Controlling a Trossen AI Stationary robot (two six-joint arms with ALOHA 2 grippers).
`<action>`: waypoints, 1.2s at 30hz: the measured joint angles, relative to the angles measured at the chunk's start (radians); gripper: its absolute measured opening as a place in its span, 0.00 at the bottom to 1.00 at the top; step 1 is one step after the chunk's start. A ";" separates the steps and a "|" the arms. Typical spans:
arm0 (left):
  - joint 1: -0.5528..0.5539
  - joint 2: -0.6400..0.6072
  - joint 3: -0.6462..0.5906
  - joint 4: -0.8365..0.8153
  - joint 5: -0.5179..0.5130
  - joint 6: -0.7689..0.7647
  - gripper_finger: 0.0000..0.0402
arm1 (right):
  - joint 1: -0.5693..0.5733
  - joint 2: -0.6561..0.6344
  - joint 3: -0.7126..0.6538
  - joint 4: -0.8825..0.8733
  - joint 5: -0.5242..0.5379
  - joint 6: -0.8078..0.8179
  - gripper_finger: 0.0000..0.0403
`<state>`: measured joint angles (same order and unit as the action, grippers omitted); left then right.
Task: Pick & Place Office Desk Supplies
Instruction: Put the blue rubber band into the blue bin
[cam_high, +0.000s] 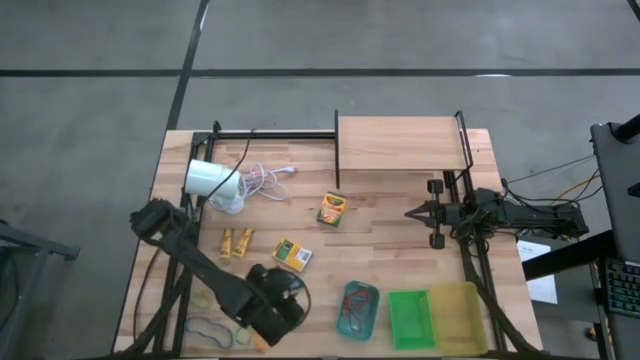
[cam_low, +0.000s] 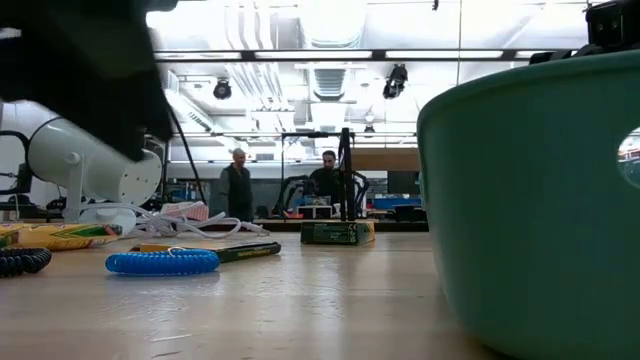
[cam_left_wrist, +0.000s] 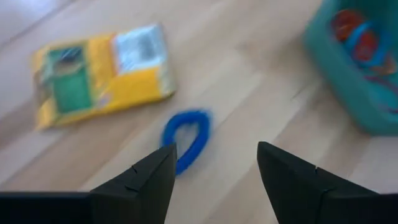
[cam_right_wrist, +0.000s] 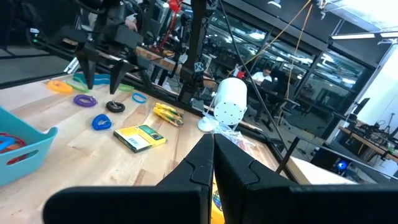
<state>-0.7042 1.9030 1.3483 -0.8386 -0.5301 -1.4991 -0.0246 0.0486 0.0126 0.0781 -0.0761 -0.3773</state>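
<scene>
While left tool (cam_left_wrist: 214, 165) hovers open, blue loop (cam_left_wrist: 186, 135) below, untouched

Blue loop (cam_left_wrist: 186, 138), yellow-and-green crayon box (cam_left_wrist: 102, 73), teal tray (cam_left_wrist: 354, 74), pale wood table (cam_left_wrist: 249, 112).

I can read no lettering anywhere. The flat yellow-and-green cardboard crayon box (cam_left_wrist: 99, 71) at the upper left of my left wrist view carries a green panel and a pale patch of print, but all of it is blurred past reading. In the high view, the second yellow-and-green crayon box (cam_high: 332, 208) near the middle of the frame shows printed faces too small to make out.
</scene>
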 joint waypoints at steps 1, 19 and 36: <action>-0.005 -0.010 0.000 -0.040 0.025 -0.048 0.57 | 0.000 0.000 0.000 0.000 0.000 0.000 0.02; -0.095 -0.043 -0.058 -0.433 0.552 -0.308 0.48 | 0.000 0.000 0.000 0.000 -0.001 0.000 0.02; -0.158 -0.376 -0.540 -0.024 0.581 -0.388 0.42 | 0.000 0.000 0.000 0.001 0.000 0.000 0.02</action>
<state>-0.8623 1.5272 0.8084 -0.8623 0.0511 -1.8866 -0.0246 0.0483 0.0128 0.0787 -0.0765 -0.3771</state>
